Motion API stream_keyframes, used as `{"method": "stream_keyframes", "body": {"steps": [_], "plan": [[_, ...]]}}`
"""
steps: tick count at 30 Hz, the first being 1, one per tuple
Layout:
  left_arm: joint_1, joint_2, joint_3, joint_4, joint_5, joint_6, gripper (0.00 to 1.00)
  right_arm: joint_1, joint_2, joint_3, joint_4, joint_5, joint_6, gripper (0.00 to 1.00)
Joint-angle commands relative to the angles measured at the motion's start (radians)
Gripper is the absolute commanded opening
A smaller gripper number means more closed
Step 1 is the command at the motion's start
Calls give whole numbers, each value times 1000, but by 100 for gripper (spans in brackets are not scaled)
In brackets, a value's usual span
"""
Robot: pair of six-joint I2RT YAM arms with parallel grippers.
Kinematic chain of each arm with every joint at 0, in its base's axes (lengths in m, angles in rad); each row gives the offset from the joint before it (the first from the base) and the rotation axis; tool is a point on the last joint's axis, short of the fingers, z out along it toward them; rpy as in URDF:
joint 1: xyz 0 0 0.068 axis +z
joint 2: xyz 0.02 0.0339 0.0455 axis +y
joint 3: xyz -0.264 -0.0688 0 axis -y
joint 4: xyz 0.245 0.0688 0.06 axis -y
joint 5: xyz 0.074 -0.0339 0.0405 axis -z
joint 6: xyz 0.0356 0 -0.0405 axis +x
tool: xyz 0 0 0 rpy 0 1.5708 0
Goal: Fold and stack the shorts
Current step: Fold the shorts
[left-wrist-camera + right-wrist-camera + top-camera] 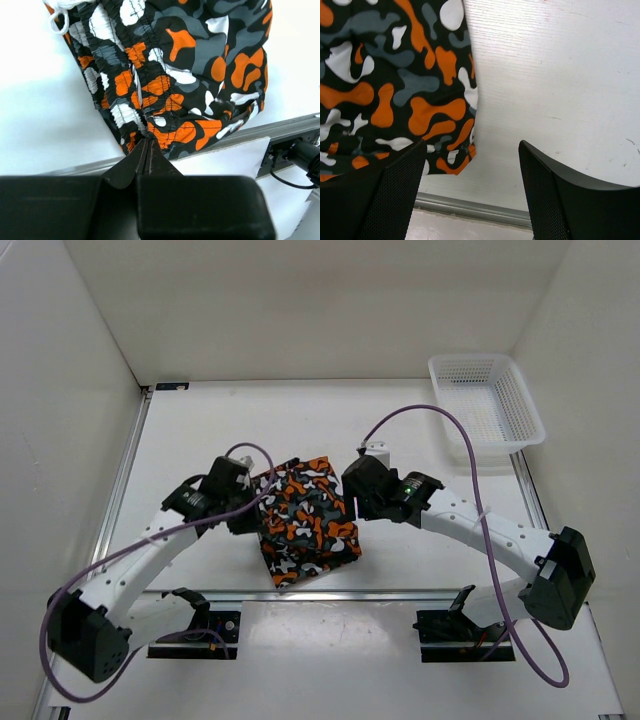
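Here, soft blotchy shorts [305, 520] folded squarish, ruched waistband [125, 85] in left gripper [148, 148]

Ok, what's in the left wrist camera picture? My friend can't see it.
The left gripper is shut, pinching the edge of the shorts, which are printed in orange, black, grey and white blotches. The shorts lie bunched on the white table, with a white drawstring at the top left.

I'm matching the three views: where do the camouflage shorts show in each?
Top external: shorts at table centre, between the arms.
Left wrist: upper middle, waistband pinched by the shut left gripper.
Right wrist: upper left, by the open right gripper.
Shared landmark: metal rail at the table's near edge.
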Motion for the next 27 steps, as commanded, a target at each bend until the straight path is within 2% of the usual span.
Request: {"method": "stream_keyframes", "body": {"steps": [1,3,4,5,6,7,8,12,13,16,18,19,20,22,24,27], "plan": [[-15,-100,-103,17,-41,-107,10,-11,-10,-8,19,-9,6,79],[-27,-123,-137,31,-41,-127,10,-11,11,-8,28,-23,6,79],[-37,-112,-138,40,-17,-118,26,-11,11,4,37,-37,6,79],[-37,-97,-138,40,-2,-118,37,-11,23,4,37,-37,-3,79],[-37,-79,-124,40,-1,-103,49,-11,39,27,37,-48,-14,79],[-37,-45,-93,22,-1,-103,54,-11,39,36,37,-48,-14,79],[-37,-31,-73,8,-29,-92,66,-11,54,47,47,-58,-31,79],[-37,-12,34,-26,-110,-101,69,-11,121,125,47,-123,-106,79],[-37,18,72,-26,-126,-101,67,-11,150,142,56,-158,-106,77],[-37,87,118,-26,-207,-110,31,-11,189,179,85,-219,-129,71],[-20,190,141,-6,-233,-110,10,-32,230,191,131,-308,-129,53],[-9,228,142,-6,-233,-98,10,-54,262,191,149,-337,-129,46],[9,300,155,15,-244,-98,10,-66,279,191,184,-370,-120,27],[19,363,166,31,-244,-89,10,-107,333,182,221,-451,-106,15],[38,449,198,43,-244,-80,10,-118,371,182,260,-482,-92,5],[49,553,224,43,-244,-69,10,-131,448,182,278,-482,-83,3]]}}
